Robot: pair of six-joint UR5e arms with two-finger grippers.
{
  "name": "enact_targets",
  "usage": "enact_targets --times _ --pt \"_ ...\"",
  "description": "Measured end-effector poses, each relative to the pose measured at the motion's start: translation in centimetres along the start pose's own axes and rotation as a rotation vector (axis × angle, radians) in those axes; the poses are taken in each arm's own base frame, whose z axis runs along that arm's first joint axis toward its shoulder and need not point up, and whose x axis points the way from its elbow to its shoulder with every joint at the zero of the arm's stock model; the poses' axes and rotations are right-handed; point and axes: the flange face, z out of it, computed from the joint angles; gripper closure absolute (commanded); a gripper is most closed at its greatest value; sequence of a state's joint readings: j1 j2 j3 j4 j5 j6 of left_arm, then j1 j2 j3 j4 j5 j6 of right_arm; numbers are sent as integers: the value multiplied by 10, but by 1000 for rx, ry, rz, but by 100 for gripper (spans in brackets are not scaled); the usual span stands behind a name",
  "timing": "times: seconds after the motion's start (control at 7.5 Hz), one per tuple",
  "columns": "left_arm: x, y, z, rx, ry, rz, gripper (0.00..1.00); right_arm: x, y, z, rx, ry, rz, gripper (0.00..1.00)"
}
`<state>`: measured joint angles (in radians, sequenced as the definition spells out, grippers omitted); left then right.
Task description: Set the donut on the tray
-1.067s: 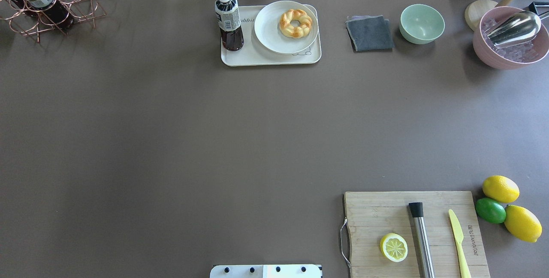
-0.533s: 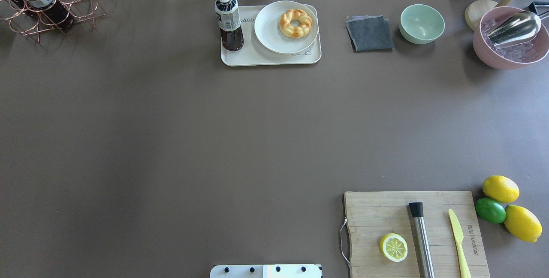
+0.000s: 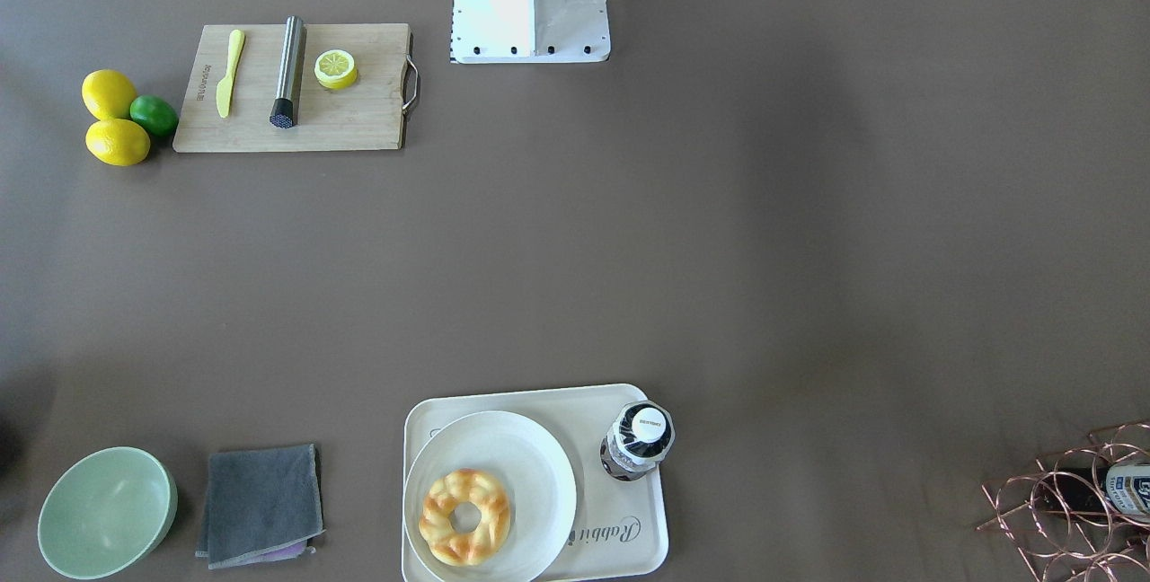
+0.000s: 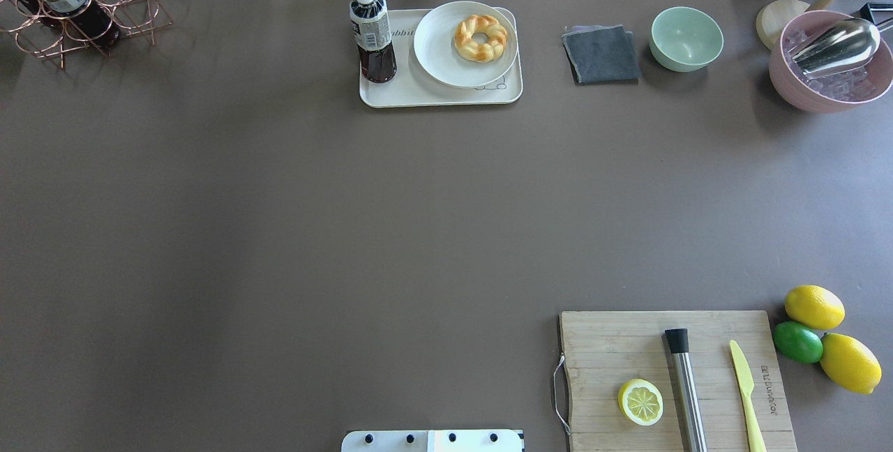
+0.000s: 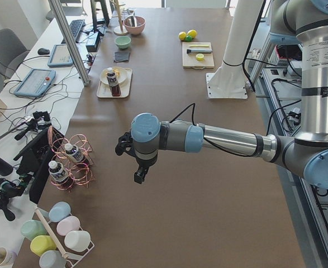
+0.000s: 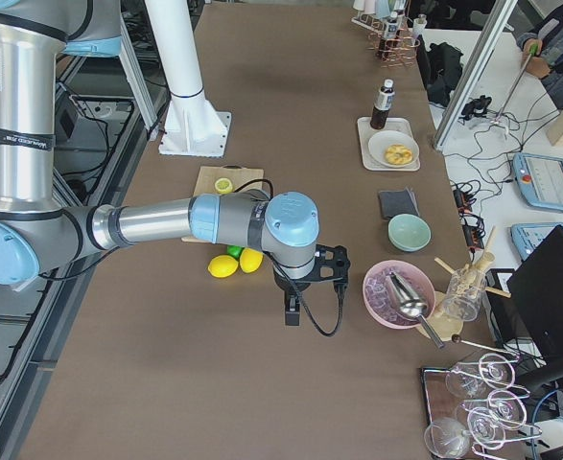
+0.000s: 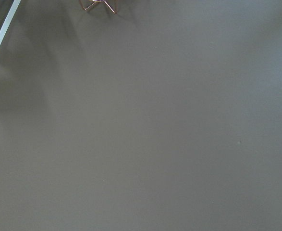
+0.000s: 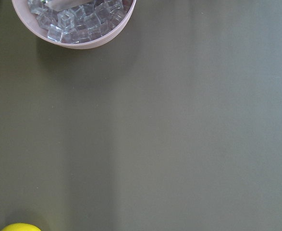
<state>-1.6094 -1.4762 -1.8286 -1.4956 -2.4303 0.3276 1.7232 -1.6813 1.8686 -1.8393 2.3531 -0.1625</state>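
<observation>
The golden braided donut (image 4: pixel 481 38) lies on a round white plate (image 4: pixel 436 54). The plate sits on the cream rabbit tray (image 4: pixel 418 96) at the table's far middle. The front-facing view shows the donut (image 3: pixel 465 516), plate (image 3: pixel 535 461) and tray (image 3: pixel 633 542) too. My left gripper (image 5: pixel 139 175) shows only in the exterior left view, hovering over bare table near the wire rack, far from the tray. My right gripper (image 6: pixel 293 314) shows only in the exterior right view, near the pink bowl. Both are open.
A dark tea bottle (image 4: pixel 372 33) stands on the tray's left end. A grey cloth (image 4: pixel 601 54), green bowl (image 4: pixel 686 38) and pink ice bowl with scoop (image 4: pixel 830 65) are to the right. A cutting board (image 4: pixel 628 347) with a lemon half lies front right, and a copper rack (image 4: pixel 84 12) far left.
</observation>
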Motion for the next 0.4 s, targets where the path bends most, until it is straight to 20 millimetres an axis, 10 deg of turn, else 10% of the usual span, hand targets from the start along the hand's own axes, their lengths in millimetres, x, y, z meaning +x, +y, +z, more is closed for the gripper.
enact_targets --times 0.4 --pt "-2 5 3 -5 3 -7 2 1 0 -1 2 0 1 0"
